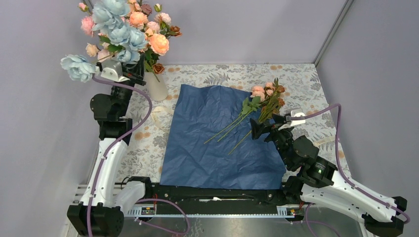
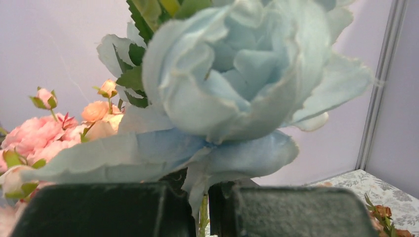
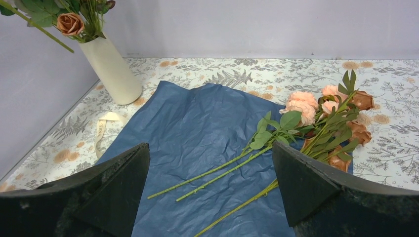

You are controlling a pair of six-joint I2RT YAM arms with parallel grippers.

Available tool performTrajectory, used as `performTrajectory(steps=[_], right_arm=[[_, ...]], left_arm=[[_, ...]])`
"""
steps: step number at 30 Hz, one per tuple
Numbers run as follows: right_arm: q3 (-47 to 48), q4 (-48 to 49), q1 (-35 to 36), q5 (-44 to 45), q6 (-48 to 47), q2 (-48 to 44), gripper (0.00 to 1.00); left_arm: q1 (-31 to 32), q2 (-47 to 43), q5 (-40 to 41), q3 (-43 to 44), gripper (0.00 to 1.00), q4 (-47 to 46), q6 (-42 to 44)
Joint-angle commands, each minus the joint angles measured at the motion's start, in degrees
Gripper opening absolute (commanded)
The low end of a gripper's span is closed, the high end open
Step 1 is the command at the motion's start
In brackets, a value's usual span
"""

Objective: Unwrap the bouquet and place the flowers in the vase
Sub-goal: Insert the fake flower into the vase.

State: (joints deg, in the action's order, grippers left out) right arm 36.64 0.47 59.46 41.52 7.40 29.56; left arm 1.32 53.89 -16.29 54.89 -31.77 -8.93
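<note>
OPERATOR: Report the layout, largest item first.

TECHNICIAN:
1. The tabletop [image 1: 217, 74] has a fern-print cover.
2. The navy wrapping paper [image 1: 207, 148] lies opened flat at centre. Judgement: unwrapping is complete.
3. The vase [image 1: 157, 88] stands upright at the far left, just beside the paper's far corner. It already holds most of the flowers [image 1: 126, 29].
4. The loose stems [image 1: 247, 116], about 3, lie on the right part of the paper. Their peach and brown blooms point away from the arms.
5. The cream ribbon [image 1: 157, 114] lies on the tabletop near the vase, just beside the paper's left edge.

OPERATOR: Finger state?

TECHNICIAN: The left fingers [image 2: 291, 215] are narrow and pinch the green stem of a spray of several pale blue blooms [image 2: 237, 84]. It is held raised, left of the vase. Judgement: the high hold clears the blooms already in the vase before this stem is inserted. The right fingers [image 1: 257, 129] are spread wide and hold nothing. They hover near the loose stems. Judgement: they are staged for the next pick, because the bare stalks are easier to grip than the blooms.

OPERATOR: Legible markings?

TECHNICIAN: None. No brand, label or text can be read on the vase or the paper. The ribbon has dark lettering, but it is not clear enough to read.
</note>
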Motion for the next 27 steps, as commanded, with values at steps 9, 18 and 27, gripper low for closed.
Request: performTrajectory(steps=[9,18,27], right_arm=[[-1.4,1.0,-0.7,2.5,0.8,-2.5,1.0],[-2.2,0.4,-0.8,2.2,2.6,-3.2,1.0],[-2.3,0.1,-0.8,2.7,2.5,-3.5,1.0]], left_arm=[[4.0,5.9,2.6,6.7,0.0,3.5,17.9],[4.1,10.8,3.3,8.5,0.0,-1.2,16.5],[4.0,13.5,5.8,10.2,0.0,-7.0,16.0]])
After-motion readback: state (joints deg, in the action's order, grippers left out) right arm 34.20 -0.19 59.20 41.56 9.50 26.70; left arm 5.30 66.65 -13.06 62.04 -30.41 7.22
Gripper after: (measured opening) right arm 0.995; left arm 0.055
